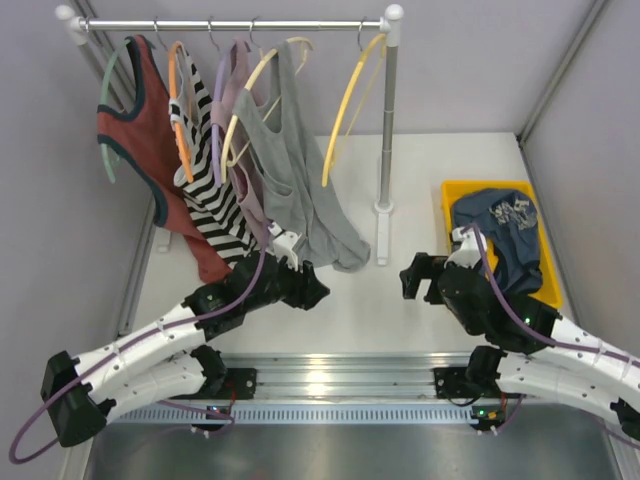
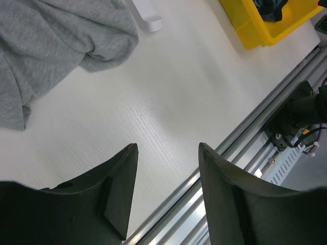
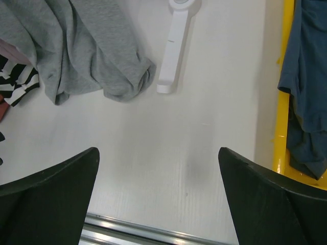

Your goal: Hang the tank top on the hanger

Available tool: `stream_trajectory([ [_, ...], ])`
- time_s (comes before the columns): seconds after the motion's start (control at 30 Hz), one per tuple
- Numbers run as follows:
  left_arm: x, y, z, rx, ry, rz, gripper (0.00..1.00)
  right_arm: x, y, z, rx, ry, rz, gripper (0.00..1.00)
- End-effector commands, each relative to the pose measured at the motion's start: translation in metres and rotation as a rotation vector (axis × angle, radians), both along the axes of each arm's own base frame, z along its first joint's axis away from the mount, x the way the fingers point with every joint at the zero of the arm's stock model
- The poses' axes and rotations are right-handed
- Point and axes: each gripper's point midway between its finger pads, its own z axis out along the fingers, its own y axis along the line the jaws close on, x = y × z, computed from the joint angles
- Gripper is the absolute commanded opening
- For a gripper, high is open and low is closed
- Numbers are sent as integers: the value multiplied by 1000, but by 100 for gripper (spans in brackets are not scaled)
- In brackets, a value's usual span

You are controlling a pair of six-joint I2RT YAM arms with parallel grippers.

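- We find the tank top (image 1: 497,232) at the right of the overhead frame, crumpled in a yellow bin (image 1: 451,192), its pale print facing up.
- In the right wrist view, its blue cloth spills over the bin's yellow rim at the right edge of the frame.
- The hanger (image 1: 341,110) hangs bare on the rail (image 1: 230,22) at the top of the frame, just left of the rack's post (image 1: 388,120) and well apart from the bin.
- Left of it along the rail we see a grey tank top (image 1: 300,180), a striped top (image 1: 212,195) and a rust-red top (image 1: 140,130), each on its own hanger.
- The grey one trails down so that its hem lies bunched on the table (image 1: 360,310).
- The left gripper (image 2: 167,145) sits low, its fingers parted with a moderate gap and only bare white tabletop between them; grey cloth lies at the upper left of its view.
- The right gripper (image 3: 158,149) is spread wide and holds nothing, with the white rack foot (image 3: 171,56) at the top centre of its view.
- Neither gripper touches any cloth.
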Motion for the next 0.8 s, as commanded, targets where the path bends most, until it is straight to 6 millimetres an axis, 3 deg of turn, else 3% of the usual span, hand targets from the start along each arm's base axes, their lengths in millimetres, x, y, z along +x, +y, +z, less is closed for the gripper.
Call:
stream_trajectory([
  [0.0, 2, -6, 32, -52, -63, -23, 56, 3, 5, 9, 18, -12, 14, 100],
  [0.2, 0, -5, 36, -42, -69, -35, 57, 5, 14, 18, -58, 22, 47, 100],
  [0.3, 0, -4, 36, -30, -76, -40, 57, 15, 8, 14, -135, 57, 13, 100],
  [0.33, 0, -3, 36, -24, -82, -43, 57, 26, -1, 22, -132, 64, -35, 100],
  [0.37, 0, -4, 36, -22, -84, -46, 57, 33, -5, 16, -175, 94, -44, 100],
  [0.47, -1, -6, 37, -21, -88, -66, 58, 60, -34, 14, -186, 161, -128, 100],
  [0.5, -1, -7, 35, -16, -81, -73, 58, 73, -57, 16, -161, 188, -205, 100],
  [0.57, -3, -10, 39, -29, -84, -93, 58, 85, -77, 14, -141, 233, -243, 100],
  [0.6, -3, -11, 39, -30, -84, -99, 58, 95, -107, 17, -119, 241, -343, 100],
  [0.67, -5, -16, 43, -50, -90, -122, 58, 104, -129, 12, -98, 271, -399, 100],
  [0.7, -6, -18, 43, -49, -87, -133, 58, 109, -151, 10, -76, 273, -469, 100],
  [0.77, -7, -21, 45, -53, -90, -151, 58, 118, -163, -3, -35, 313, -488, 100],
])
